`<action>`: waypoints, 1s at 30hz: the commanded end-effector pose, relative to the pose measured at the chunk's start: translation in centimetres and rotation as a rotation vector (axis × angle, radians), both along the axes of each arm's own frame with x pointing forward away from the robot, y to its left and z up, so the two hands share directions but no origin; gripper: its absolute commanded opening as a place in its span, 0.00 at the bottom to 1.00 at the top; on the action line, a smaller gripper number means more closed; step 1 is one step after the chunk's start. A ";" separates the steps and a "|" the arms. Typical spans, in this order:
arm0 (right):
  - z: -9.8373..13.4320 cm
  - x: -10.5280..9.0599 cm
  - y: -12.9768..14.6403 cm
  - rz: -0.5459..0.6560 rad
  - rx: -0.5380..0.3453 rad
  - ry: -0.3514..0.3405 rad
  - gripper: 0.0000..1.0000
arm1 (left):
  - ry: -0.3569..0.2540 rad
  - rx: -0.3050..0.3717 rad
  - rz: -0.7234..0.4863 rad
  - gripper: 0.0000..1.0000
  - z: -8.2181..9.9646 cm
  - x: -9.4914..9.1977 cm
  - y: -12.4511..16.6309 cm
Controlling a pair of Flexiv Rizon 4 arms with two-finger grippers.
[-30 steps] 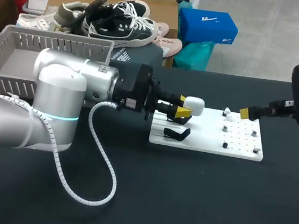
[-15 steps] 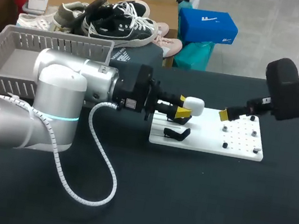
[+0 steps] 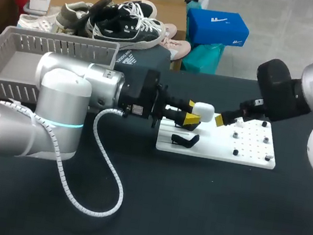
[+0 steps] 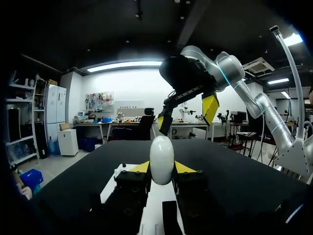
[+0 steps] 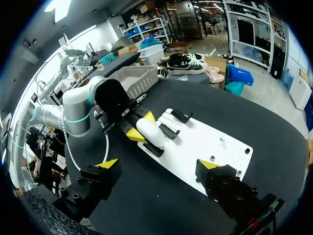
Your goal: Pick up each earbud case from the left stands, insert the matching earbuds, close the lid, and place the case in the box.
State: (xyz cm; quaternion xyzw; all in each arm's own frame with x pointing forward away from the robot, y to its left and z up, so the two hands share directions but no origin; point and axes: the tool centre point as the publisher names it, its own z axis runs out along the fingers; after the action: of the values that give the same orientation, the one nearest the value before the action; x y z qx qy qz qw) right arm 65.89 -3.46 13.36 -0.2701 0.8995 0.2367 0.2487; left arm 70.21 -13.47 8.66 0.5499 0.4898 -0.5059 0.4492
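The open right pincer has closed in on the white case gripped by the left pincer, so lid opening or earbud loading likely follows.

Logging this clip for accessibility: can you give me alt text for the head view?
The left arm holds a white egg-shaped earbud case in its jaws at the left end of a white pegged board. The right arm comes in from the right, its yellow-tipped jaws just beside the case; a grey plastic basket sits far left.
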 end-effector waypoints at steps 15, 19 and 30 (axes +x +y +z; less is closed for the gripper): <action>-1.9 2.2 2.3 0.010 -0.032 0.029 1.00 | -0.002 -0.002 0.004 0.00 -0.1 0.0 -0.1; -2.1 2.5 2.5 0.015 -0.044 0.033 1.00 | -0.002 -0.002 0.004 0.00 -0.1 0.0 -0.1; -2.6 3.4 2.4 -0.004 -0.058 0.042 1.00 | -0.002 -0.002 0.004 0.00 -0.1 0.0 -0.1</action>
State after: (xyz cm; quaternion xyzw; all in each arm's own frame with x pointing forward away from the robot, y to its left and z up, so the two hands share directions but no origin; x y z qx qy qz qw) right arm 69.03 -1.17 10.77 -0.2720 0.9100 0.2189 0.2238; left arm 70.21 -13.48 8.65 0.5498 0.4898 -0.5059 0.4494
